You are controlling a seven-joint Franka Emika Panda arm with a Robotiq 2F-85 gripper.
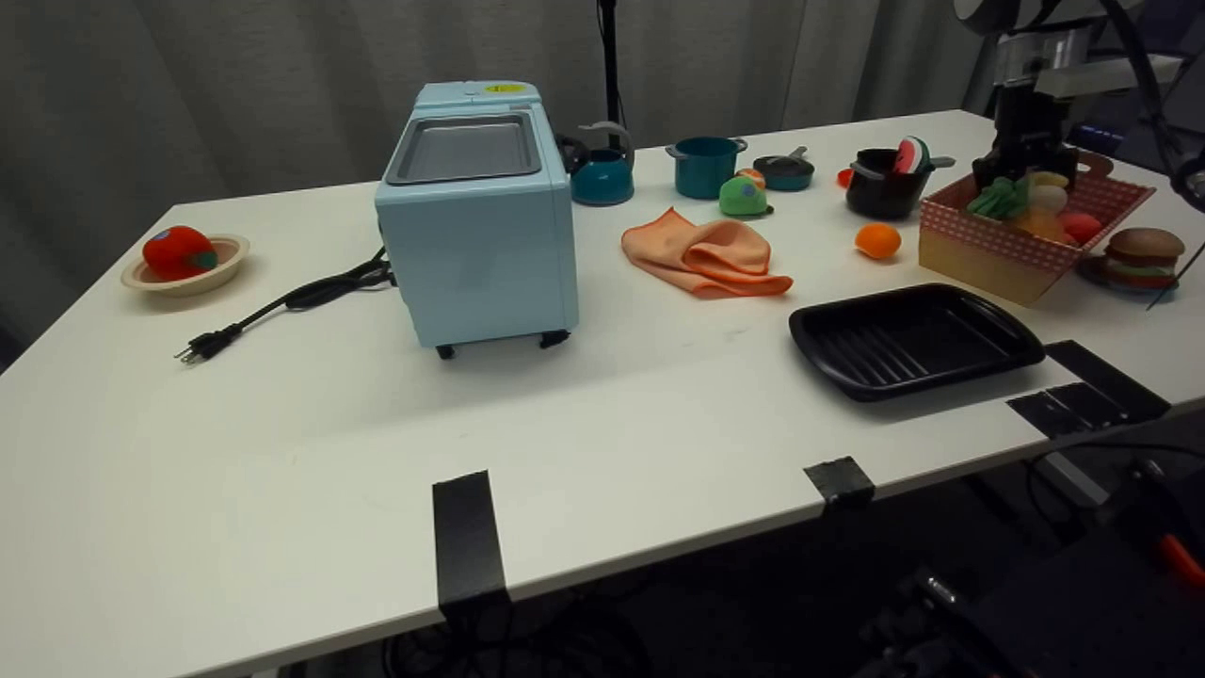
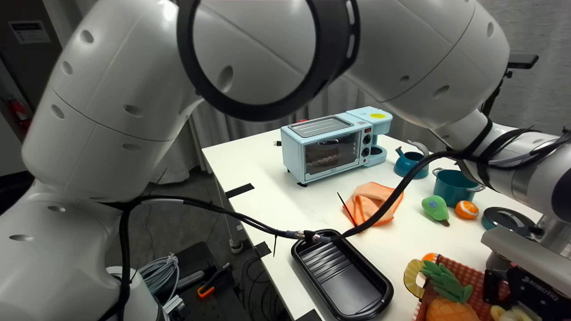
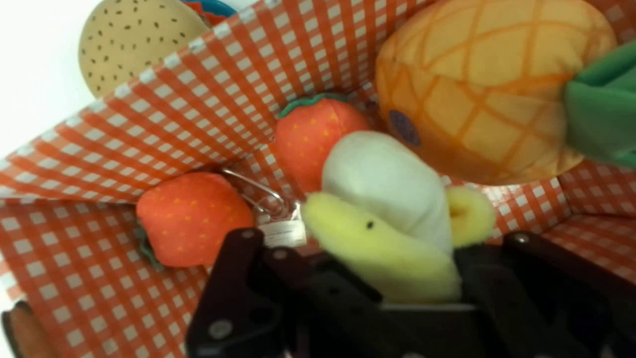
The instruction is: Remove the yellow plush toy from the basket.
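Note:
The yellow plush toy (image 3: 377,248) is soft and lumpy with a white middle, like a peeled banana. It sits between my gripper's (image 3: 417,291) black fingers in the wrist view, with both fingers against its sides. The toy's lower end is hidden by the fingers. The basket (image 3: 258,69) has red-and-white checked inner walls and surrounds the toy. In an exterior view the gripper (image 1: 1024,169) is low at the basket (image 1: 979,268), with the toy (image 1: 1047,193) around rim height. The toy (image 2: 511,313) is cut by the frame edge in an exterior view.
In the basket are a pineapple plush (image 3: 477,94) and two strawberries (image 3: 194,219) (image 3: 318,139). A toy burger (image 1: 1144,256) stands beside it. A black tray (image 1: 918,339), an orange ball (image 1: 877,240) and a black pot (image 1: 885,184) are close by.

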